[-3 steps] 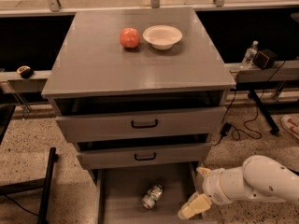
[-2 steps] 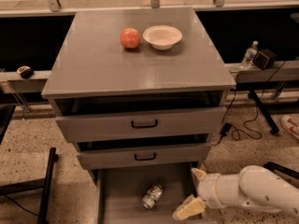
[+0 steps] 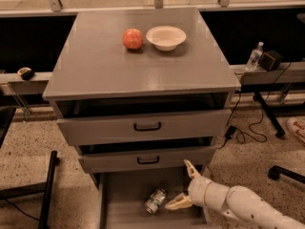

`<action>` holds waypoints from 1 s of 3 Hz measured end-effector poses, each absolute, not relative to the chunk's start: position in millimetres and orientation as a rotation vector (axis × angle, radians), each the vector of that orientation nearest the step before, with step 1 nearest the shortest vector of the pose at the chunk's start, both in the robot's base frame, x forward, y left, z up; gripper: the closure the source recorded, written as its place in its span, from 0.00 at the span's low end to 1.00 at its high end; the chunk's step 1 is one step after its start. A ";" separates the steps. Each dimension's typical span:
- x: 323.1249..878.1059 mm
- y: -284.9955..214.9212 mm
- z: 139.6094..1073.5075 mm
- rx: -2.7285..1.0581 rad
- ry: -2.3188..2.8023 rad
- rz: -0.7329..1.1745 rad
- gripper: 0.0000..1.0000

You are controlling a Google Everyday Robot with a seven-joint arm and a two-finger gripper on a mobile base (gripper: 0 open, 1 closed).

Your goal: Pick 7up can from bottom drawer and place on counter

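The 7up can (image 3: 155, 200), silver and green, lies on its side on the floor of the open bottom drawer (image 3: 126, 209). My gripper (image 3: 185, 185) is at the drawer's right side, just right of the can and apart from it. Its two cream fingers (image 3: 178, 203) are spread open with nothing between them. The white arm reaches in from the lower right. The counter (image 3: 143, 66) is the grey top of the cabinet, above.
A red-orange apple (image 3: 133, 38) and a white bowl (image 3: 166, 37) stand at the back of the counter. The two upper drawers (image 3: 143, 126) are partly pulled out above the bottom one. A water bottle (image 3: 254, 56), cables and a stand leg are at the right.
My arm and gripper have moved left, closer to the can. The can has not moved.
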State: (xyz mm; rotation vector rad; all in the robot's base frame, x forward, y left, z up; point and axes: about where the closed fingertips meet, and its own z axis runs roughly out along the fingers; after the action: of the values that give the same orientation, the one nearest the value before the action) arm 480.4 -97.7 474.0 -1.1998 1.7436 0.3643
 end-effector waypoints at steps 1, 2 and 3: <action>505.9 -125.9 472.3 -1.272 1.654 0.282 0.00; 495.8 -117.2 457.3 -1.294 1.667 0.371 0.00; 475.9 -97.4 395.1 -1.213 1.780 0.470 0.00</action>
State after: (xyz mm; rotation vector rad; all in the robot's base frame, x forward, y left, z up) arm 475.9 -97.4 395.1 -1.2135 1.7801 0.4703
